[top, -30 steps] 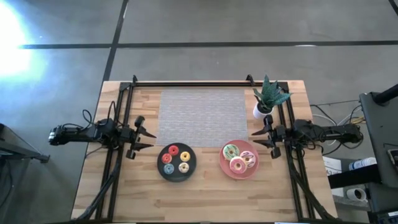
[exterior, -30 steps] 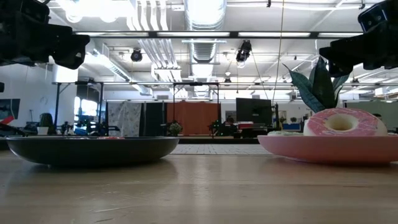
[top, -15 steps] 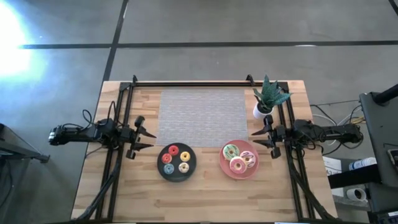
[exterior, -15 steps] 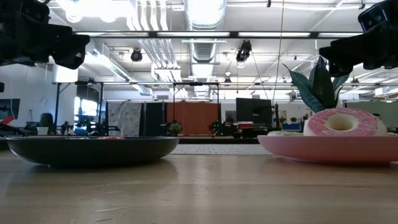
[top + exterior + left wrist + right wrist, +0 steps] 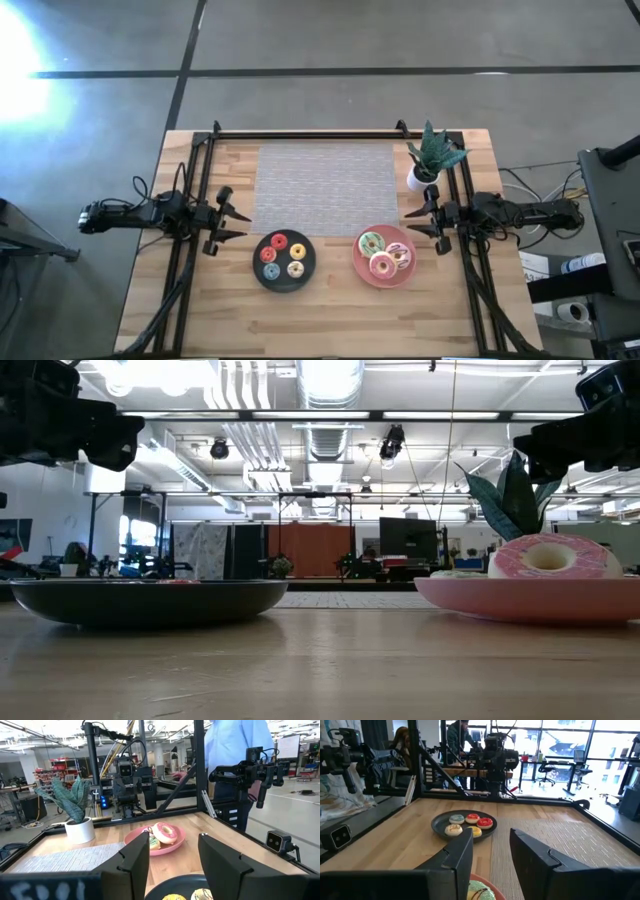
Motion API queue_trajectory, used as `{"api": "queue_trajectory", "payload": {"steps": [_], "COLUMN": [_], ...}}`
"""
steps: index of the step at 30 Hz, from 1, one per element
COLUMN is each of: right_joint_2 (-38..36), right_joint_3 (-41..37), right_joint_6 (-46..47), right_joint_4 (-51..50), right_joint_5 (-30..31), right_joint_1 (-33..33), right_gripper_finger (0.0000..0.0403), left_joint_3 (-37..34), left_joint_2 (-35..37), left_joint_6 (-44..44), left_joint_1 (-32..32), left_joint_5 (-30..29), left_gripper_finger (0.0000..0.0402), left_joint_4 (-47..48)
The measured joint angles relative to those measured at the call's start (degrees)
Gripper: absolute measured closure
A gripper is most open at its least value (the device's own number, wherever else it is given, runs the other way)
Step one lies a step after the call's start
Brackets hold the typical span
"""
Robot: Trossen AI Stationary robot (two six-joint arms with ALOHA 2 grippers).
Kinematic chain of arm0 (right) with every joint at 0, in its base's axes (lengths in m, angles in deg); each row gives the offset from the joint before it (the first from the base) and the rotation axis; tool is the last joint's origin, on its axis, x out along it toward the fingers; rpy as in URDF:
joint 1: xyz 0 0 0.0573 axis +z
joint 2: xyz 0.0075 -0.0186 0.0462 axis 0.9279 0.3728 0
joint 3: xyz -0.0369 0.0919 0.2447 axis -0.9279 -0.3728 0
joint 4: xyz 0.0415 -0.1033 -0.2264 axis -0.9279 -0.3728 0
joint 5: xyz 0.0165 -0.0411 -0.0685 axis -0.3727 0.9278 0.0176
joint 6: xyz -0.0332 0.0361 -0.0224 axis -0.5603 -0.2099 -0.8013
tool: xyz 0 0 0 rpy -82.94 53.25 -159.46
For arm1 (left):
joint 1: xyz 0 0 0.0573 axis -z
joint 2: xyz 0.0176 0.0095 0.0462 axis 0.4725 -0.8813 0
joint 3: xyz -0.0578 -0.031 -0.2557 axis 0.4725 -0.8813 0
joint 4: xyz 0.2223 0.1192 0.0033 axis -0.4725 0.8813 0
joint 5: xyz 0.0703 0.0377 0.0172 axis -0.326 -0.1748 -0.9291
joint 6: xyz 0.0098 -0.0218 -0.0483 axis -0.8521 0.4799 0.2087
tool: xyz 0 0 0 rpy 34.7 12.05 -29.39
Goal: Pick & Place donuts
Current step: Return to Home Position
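Observation:
Three larger donuts, pink [image 5: 381,265], striped white [image 5: 399,255] and green-white sprinkled [image 5: 371,243], lie on the round pink plate [image 5: 361,263]. Several tiny donuts, among them red [image 5: 278,241] and yellow [image 5: 296,251], lie on the round black plate [image 5: 304,270]. My left gripper [image 5: 236,225] hovers open above the table's left side, left of the black plate. My right gripper [image 5: 411,223] hovers open at the right side, just beyond the pink plate. The left wrist view looks between its fingers at the pink plate [image 5: 134,836], the right wrist view at the black plate [image 5: 438,825].
A grey woven mat [image 5: 326,187] covers the table's far middle. A potted plant [image 5: 432,157] in a white pot stands at the far right corner, close to my right arm. Black frame rails [image 5: 186,250] run along both sides. A person in a blue shirt [image 5: 235,740] stands beyond the table.

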Motion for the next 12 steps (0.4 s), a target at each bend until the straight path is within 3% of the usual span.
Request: {"api": "queue_trajectory", "payload": {"steps": [12], "right_joint_2": [0.0], "right_joint_3": [0.0], "right_joint_6": [0.0], "right_joint_4": [0.0], "right_joint_5": [0.0], "right_joint_1": [0.0], "right_gripper_finger": [0.0275], "left_joint_3": [0.0], "left_joint_2": [0.0], "left_joint_6": [0.0], "left_joint_1": [0.0], "left_joint_5": [0.0], "left_gripper_finger": [0.0258], "left_joint_4": [0.0]}}
